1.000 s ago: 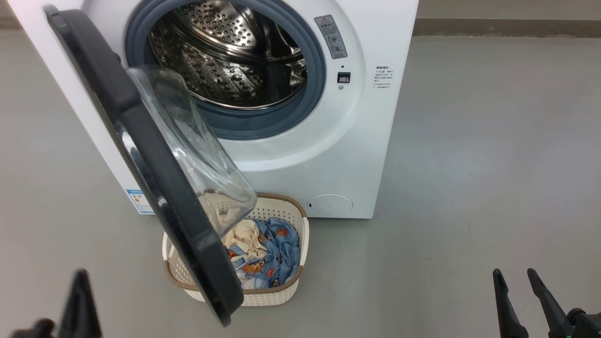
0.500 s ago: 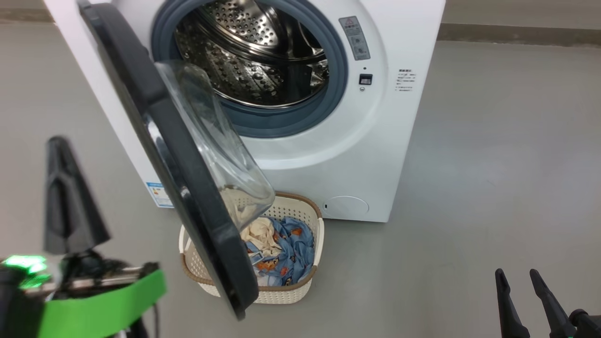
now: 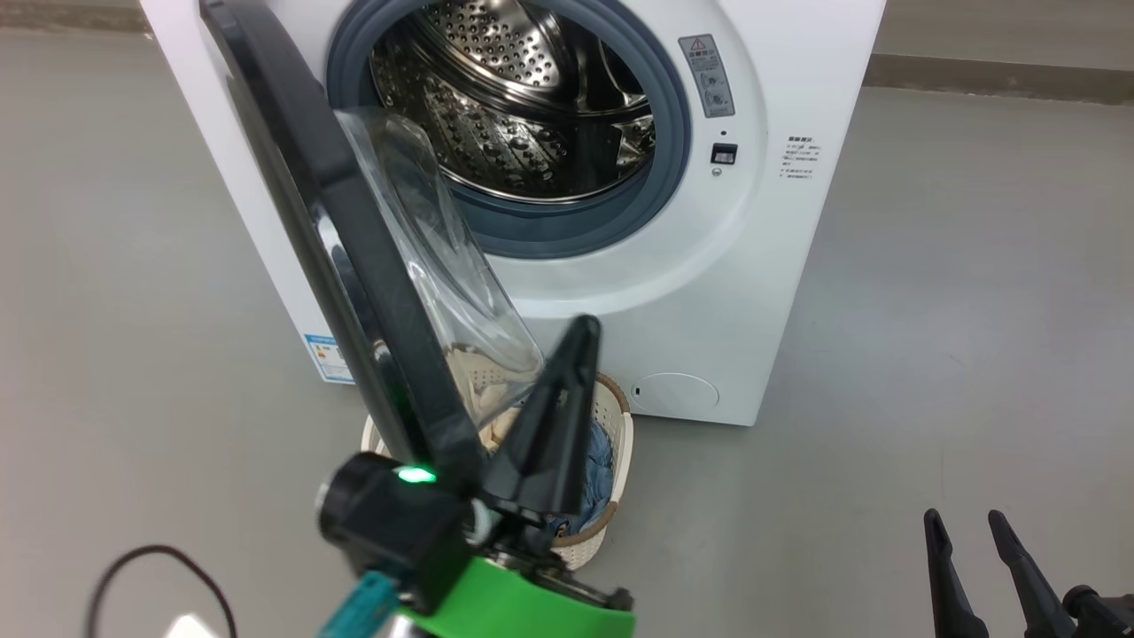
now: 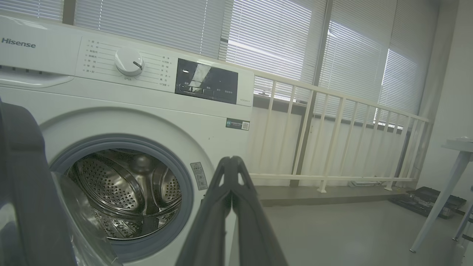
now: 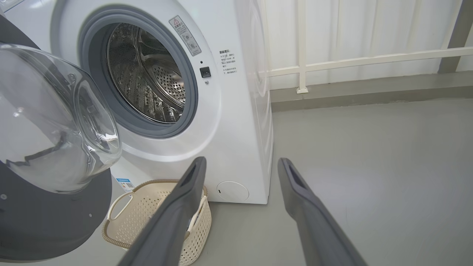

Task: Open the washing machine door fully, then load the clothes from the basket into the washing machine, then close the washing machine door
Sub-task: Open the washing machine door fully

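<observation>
Squarely ahead on smooth grey floor [image 3: 930,310]: washing machine [image 3: 780,292], big, boxy, glossy white, round mouth ringed by a grey-blue rubber gasket [image 3: 567,232], perforated steel drum [image 3: 523,115] gleaming inside. Hinged at its left, washing machine door [image 3: 354,239]: wide glossy black ring swung well out toward the head camera, clear bowl-shaped glass window [image 3: 443,257] bulging from its inner face. Under the door's lower edge, just in front of the machine's foot: basket [image 3: 617,416], small, cream plastic with perforated walls and a brown woven-look rim. Inside it, the clothes [image 3: 599,461]: crumpled light blue fabric beside cream cloth seen through the glass. Then left gripper [image 3: 582,330]: two long dark tapered fingers pressed together into one blade, clamped on nothing, raised in front of the basket and the window's lower edge, tip aimed at the machine's front. Low at the right, right gripper [image 3: 962,518]: fingers spread apart, empty, well apart from the machine. Smallest, a blue label [image 3: 323,356] at the machine's lower left corner. Against a second ago: head view swung, machine further right in picture, camera motion rather than the machine's; left gripper up from the lower-left corner to the middle, covering much of the clothes; right gripper unchanged; door at much the same angle, basket in the same spot beneath.
</observation>
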